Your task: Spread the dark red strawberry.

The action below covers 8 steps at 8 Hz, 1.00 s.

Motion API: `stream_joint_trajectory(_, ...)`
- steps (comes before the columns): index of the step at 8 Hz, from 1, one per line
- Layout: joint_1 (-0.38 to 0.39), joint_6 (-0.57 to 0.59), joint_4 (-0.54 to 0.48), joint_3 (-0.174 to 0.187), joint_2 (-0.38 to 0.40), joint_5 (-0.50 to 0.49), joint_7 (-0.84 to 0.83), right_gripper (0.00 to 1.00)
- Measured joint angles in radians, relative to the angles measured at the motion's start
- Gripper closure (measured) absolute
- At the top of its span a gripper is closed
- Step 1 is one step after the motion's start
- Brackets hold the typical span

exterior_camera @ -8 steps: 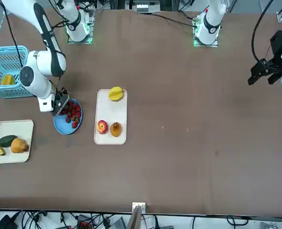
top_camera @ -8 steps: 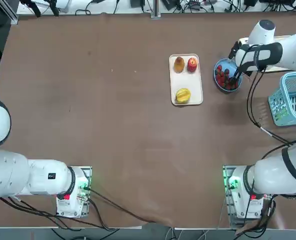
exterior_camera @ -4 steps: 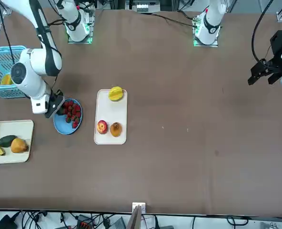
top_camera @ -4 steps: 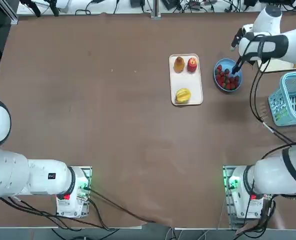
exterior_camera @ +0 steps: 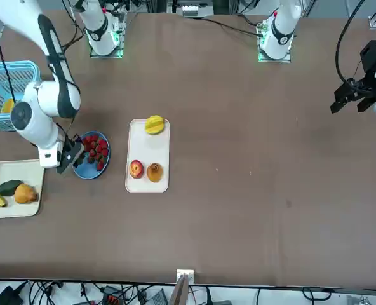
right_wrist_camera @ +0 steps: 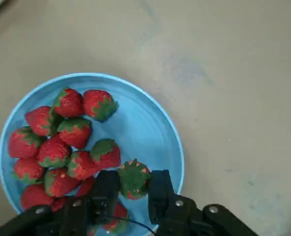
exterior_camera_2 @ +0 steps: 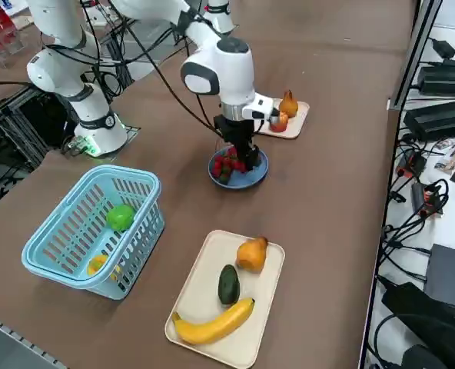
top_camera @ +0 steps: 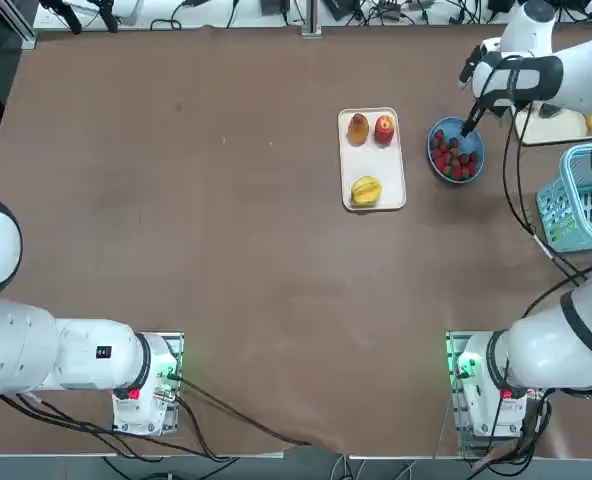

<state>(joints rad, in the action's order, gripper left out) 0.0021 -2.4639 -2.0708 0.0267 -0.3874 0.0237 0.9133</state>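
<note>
One strawberry (right_wrist_camera: 134,173), gripped in my right gripper (right_wrist_camera: 134,181), over the blue bowl (right_wrist_camera: 153,130); lifted clear or not, I cannot quite tell. Several red strawberries (right_wrist_camera: 54,152), inside the bowl.

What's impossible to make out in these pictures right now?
- Strawberry between the jaws: its underside, turned from the wrist view.
- Top view: the jaws' tips, hidden by the right arm.
- Top view: the basket's right end, cut off by the edge.
- Front view: part of the bowl, behind the right gripper.
</note>
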Motion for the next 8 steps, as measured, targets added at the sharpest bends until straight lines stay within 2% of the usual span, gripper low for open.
stream_joint_trajectory(1,-0.002,0.0,0.009,0.0,-0.026,0.0,-0.001,0.61)
stream_joint_trajectory(2,-0.003,0.0,0.014,0.0,-0.037,0.0,-0.001,0.5)
stream_joint_trajectory(3,-0.005,0.0,0.018,0.0,-0.038,0.0,-0.006,0.46)
stream_joint_trajectory(4,-0.011,0.0,0.027,0.001,-0.036,-0.001,-0.014,0.31)
stream_joint_trajectory(5,-0.02,0.009,0.046,0.001,-0.032,-0.001,-0.017,0.11)
stream_joint_trajectory(6,-0.028,0.059,0.084,0.001,-0.019,-0.002,-0.027,0.01)
stream_joint_trajectory(8,-0.028,0.314,0.243,-0.003,0.025,-0.003,-0.11,0.0)
